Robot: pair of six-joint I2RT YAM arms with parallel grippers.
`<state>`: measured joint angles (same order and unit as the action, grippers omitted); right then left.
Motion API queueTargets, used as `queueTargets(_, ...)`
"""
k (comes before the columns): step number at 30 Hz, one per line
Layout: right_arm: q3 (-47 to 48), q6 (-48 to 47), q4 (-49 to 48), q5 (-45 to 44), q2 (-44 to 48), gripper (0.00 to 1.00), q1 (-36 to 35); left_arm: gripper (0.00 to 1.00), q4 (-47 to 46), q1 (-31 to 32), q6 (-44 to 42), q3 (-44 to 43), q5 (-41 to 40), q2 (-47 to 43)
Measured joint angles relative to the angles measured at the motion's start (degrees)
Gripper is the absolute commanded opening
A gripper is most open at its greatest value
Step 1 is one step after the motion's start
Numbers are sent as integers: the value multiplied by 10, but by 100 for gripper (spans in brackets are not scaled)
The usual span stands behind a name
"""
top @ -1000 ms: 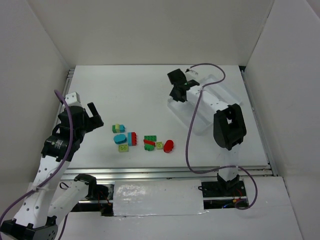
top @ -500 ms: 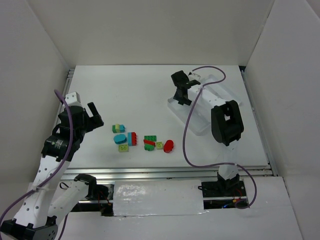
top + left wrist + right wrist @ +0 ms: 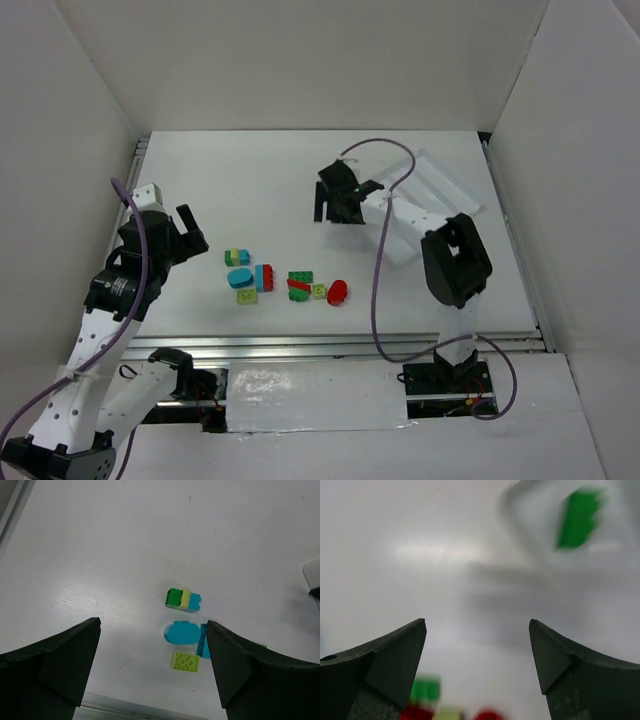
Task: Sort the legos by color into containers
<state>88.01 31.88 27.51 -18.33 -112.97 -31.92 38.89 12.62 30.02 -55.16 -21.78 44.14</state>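
The loose legos lie in a cluster mid-table: a green-yellow-cyan stack (image 3: 236, 257), a cyan oval (image 3: 240, 277), a red-and-blue brick (image 3: 265, 277), a lime brick (image 3: 246, 296), a green brick (image 3: 300, 277) and a red oval (image 3: 337, 292). The white tray of containers (image 3: 445, 178) sits at the back right. One green brick (image 3: 577, 517) shows blurred inside the tray (image 3: 530, 540). My right gripper (image 3: 338, 210) hangs open and empty just left of the tray (image 3: 477, 622). My left gripper (image 3: 193, 235) is open left of the cluster.
White walls enclose the table on three sides. A metal rail (image 3: 340, 345) runs along the near edge. The right arm's cable (image 3: 378, 270) loops over the table between the tray and the legos.
My right gripper has opened, and the right arm has swung left off the tray toward the table's middle. The left arm has not moved.
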Motion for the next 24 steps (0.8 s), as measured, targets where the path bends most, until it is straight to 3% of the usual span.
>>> queueTargets(1, -43, -32, 2, 31, 40, 100, -32, 100, 0, 0, 0, 0, 0, 0)
queueTargets(5, -112, -156, -14, 174, 147, 100, -157, 99, 0, 0, 0, 0, 0, 0)
queueTargets(8, -144, -236, -42, 249, 185, 100, -203, 100, 0, 0, 0, 0, 1, 2)
queueTargets(12, -179, -303, -50, 281, 184, 97, -210, 99, 0, 0, 0, 0, 2, 4)
queueTargets(24, -156, -381, -41, 267, 106, 85, -208, 100, 0, 0, 0, 0, 6, 4)
